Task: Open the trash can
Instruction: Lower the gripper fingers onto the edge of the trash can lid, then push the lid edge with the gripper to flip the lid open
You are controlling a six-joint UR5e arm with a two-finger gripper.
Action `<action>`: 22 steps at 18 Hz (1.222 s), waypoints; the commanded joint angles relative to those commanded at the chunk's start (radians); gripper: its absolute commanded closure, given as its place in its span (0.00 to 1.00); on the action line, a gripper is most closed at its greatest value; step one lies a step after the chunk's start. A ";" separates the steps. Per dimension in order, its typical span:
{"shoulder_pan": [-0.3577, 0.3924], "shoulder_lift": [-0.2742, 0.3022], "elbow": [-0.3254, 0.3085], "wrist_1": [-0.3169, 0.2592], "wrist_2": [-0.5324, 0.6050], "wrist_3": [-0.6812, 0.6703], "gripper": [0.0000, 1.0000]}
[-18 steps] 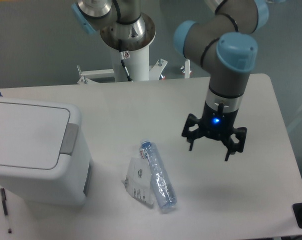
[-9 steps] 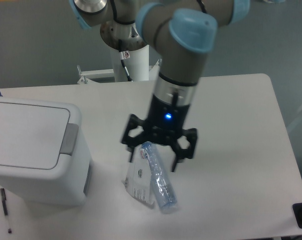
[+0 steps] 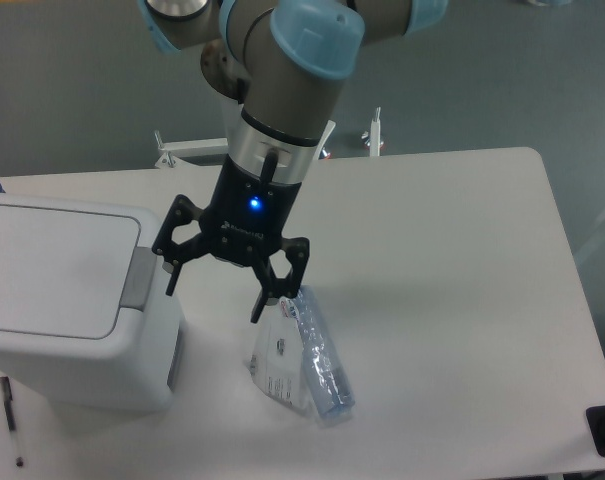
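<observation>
White boxy trash can, lid flat | gripper spread wide, holding nothing

trash can chopped off by the left edge, gripper blocking the bottle's far end, label print way too tiny to read

Trash can sits left of bottle; pen in front.
</observation>
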 joint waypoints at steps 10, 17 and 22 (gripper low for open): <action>-0.031 0.017 -0.077 0.029 0.003 0.001 0.00; -0.041 0.017 -0.101 0.066 0.006 0.000 0.00; -0.041 0.015 -0.101 0.067 0.006 0.000 0.00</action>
